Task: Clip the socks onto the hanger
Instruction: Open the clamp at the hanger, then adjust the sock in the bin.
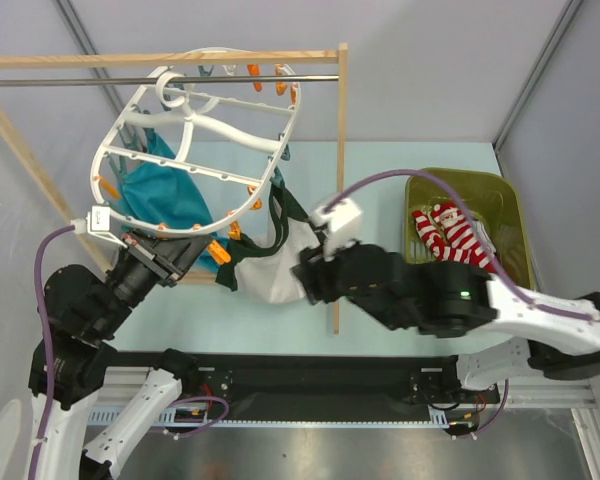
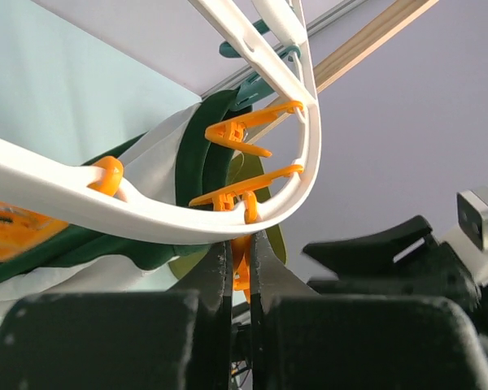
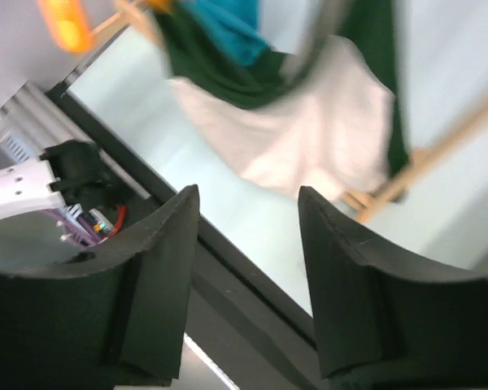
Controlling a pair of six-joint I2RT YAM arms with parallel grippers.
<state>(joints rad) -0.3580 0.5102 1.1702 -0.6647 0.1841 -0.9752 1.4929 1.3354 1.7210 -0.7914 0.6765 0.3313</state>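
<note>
Pale blue-green surface and grey walls frame the job, with a wooden rack standing across the middle. My left claw is closed, its fingers pinched onto an orange clip that hangs from the lower rim of the hanger. I cannot tell from the wrist view whether the clip's mouth is spread. My right claw is spread wide with nothing between the fingers. It hangs over the near part of the surface, just beside the dark green-and-white garment that droops from the hanger. A teal cloth hangs from the same frame, further left. The hanger itself hangs tilted by its hook from the rack's metal rod, and I see no sock on it. The socks lie piled in an olive bin at the right side of the surface, well apart from the pinched clip. The red-and-white ones run slantwise from far-left to near-right. They lie to the right of the open right claw, beyond its own forearm, so I judge the right arm by far the nearer. As I read it, that claw must turn away from the hanger toward the bin and close across a sock's narrow width, not along its length.
</note>
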